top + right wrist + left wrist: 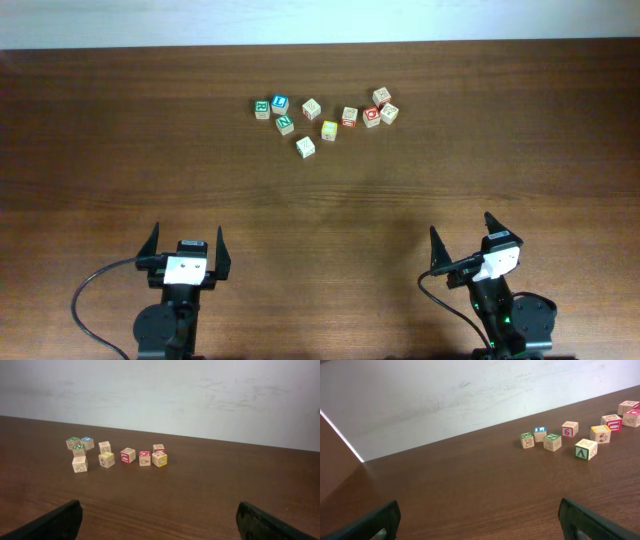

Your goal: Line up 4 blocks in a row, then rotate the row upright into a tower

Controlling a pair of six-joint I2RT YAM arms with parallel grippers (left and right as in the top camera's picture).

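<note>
Several small wooden alphabet blocks lie in a loose cluster at the far middle of the table. Among them are a yellow-faced block (330,130) (600,434) (106,459) and pale cream blocks (306,146) (311,108) (389,113). The nearest cream block (586,449) (79,464) sits a little in front of the rest. My left gripper (187,232) (480,510) stands open at the near left, far from the blocks, with nothing between its fingers. My right gripper (461,228) (159,509) is open and empty at the near right.
Green-faced cubes (262,108) (285,124) and a blue-faced cube (279,102) sit at the cluster's left end. Red-lettered cubes (371,116) (349,116) sit towards its right. A pale wall (160,395) runs behind the table's far edge.
</note>
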